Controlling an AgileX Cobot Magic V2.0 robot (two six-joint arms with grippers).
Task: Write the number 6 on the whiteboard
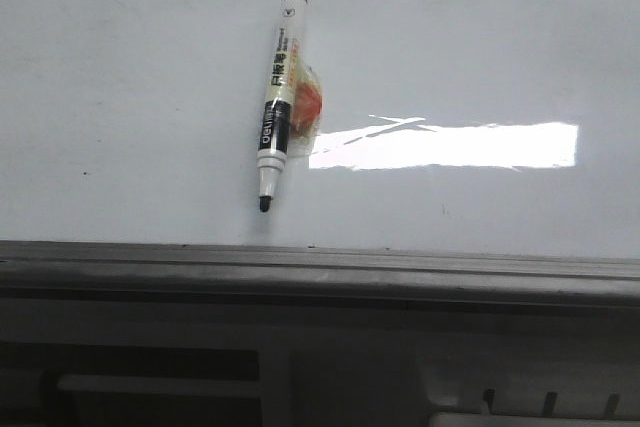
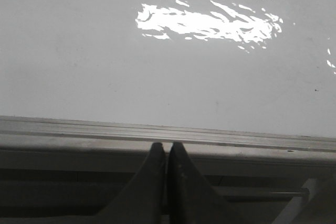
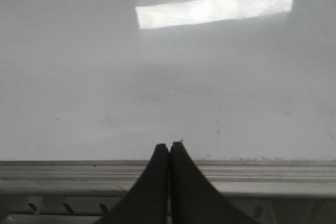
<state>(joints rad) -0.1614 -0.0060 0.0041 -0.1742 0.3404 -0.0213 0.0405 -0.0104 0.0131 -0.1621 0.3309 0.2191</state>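
Observation:
The whiteboard [image 1: 120, 77] fills the front view and also shows in the left wrist view [image 2: 79, 66] and the right wrist view [image 3: 79, 77]. A black-and-white marker pen [image 1: 277, 97] lies on it, uncapped, its black tip pointing at the near frame edge. No number 6 shows on the board. My left gripper [image 2: 167, 145] is shut and empty over the board's near frame. My right gripper [image 3: 169, 145] is shut and empty at the near frame too. Neither gripper shows in the front view.
A small orange-and-clear wrapper [image 1: 305, 107] lies against the pen's right side. A bright white glare patch [image 1: 450, 145] sits on the board right of the pen. The grey ridged metal ledge [image 1: 320, 272] runs along the board's near edge.

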